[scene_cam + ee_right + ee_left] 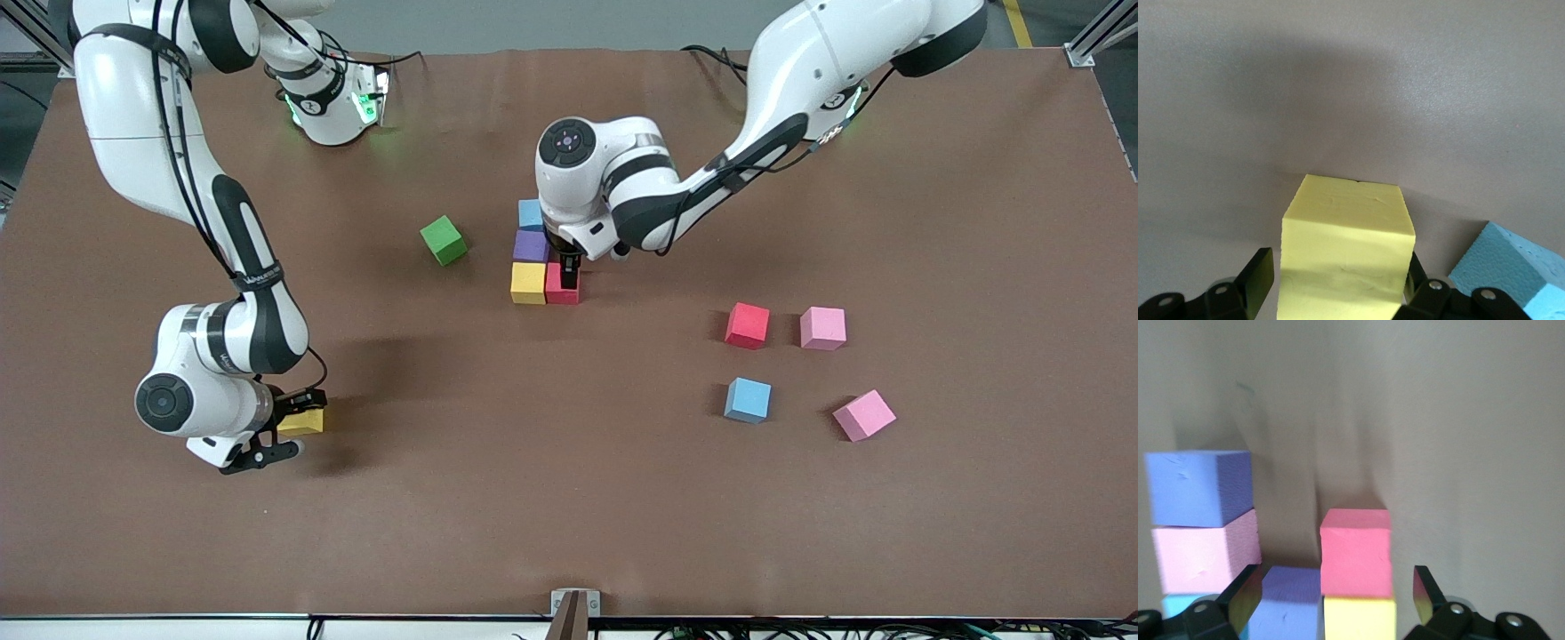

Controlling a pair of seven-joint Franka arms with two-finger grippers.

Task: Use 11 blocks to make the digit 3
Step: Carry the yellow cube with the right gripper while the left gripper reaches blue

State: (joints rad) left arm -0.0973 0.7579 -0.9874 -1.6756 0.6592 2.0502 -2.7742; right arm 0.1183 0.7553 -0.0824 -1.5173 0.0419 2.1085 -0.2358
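Yellow block (1346, 250) between right end effector (1338, 287) fingers

On my monitor, a matte green foam cube (443, 240) lies beside the touching cluster of foam cubes (531, 246) mid-table — four loose foam cubes (747, 324) toward the left arm's end, a yellow foam cube (302, 423) and a light blue one toward the right arm's.

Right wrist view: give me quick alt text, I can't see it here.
The right gripper has its fingers on either side of a yellow block on the brown table. A corner of a light blue block shows beside it.
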